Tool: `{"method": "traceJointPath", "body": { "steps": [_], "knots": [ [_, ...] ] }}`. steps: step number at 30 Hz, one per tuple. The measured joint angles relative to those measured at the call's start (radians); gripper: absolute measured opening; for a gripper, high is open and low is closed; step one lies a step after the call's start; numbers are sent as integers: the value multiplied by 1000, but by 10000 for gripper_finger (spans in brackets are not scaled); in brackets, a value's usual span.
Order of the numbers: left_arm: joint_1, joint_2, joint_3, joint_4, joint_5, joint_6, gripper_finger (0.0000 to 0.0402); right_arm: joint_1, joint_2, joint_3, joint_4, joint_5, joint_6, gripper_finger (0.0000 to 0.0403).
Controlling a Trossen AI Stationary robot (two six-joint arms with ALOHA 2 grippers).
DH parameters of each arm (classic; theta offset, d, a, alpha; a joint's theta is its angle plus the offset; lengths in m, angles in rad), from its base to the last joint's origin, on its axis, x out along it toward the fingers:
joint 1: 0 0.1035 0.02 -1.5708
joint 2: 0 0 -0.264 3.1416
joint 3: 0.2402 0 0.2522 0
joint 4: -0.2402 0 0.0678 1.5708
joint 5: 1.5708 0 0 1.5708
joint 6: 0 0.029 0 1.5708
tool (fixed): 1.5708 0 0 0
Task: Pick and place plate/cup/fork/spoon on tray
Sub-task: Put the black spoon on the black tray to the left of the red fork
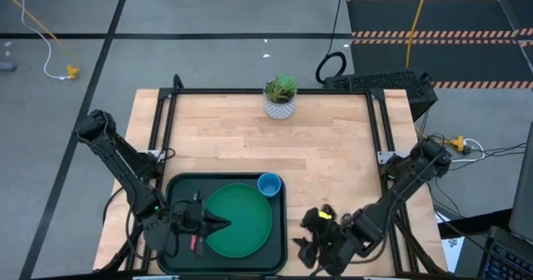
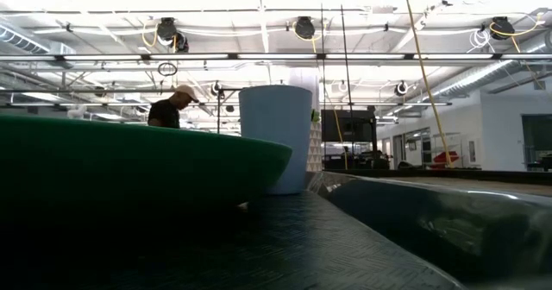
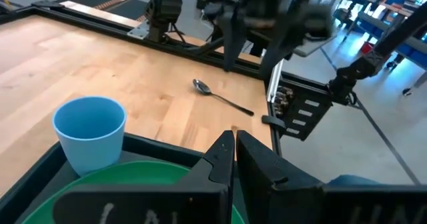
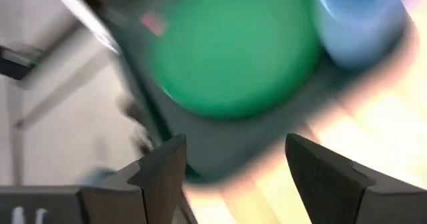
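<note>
A: What sits on the tray (image 1: 176, 185)?
B: 1 green plate (image 1: 241, 222), with 1 blue cup (image 1: 269, 184) at its far right corner.
A: And the arms?
B: Left gripper (image 1: 218, 223) over the plate; right gripper (image 1: 310, 248) beside the tray.

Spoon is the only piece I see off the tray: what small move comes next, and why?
Probably lower the open right gripper onto the spoon. It lies on bare wood beside the tray, while the plate, cup and fork are already inside.

Green plate (image 1: 239, 220), light-blue cup (image 1: 269, 184), dark tray (image 1: 179, 185), silver spoon (image 3: 220, 97).
</note>
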Motion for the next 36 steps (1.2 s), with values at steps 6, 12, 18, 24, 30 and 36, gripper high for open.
{"method": "traceJointPath", "body": {
  "steps": [6,12,18,24,30,36],
  "knots": [
    [0,0,0,-3,0,-1,19,51,30,0,-349,-248,353,247],
    [0,0,0,-13,0,-33,19,100,81,-1,-625,-386,566,247],
    [0,0,0,-18,0,-56,19,140,133,-2,-623,-370,653,247],
    [0,0,0,-25,0,-54,19,152,174,-2,-595,-352,702,247],
    [0,0,0,-32,0,-56,19,152,221,-2,-599,-451,714,247],
    [0,0,0,-32,-1,-57,19,151,238,-40,-574,-473,729,247]
  ]
}}
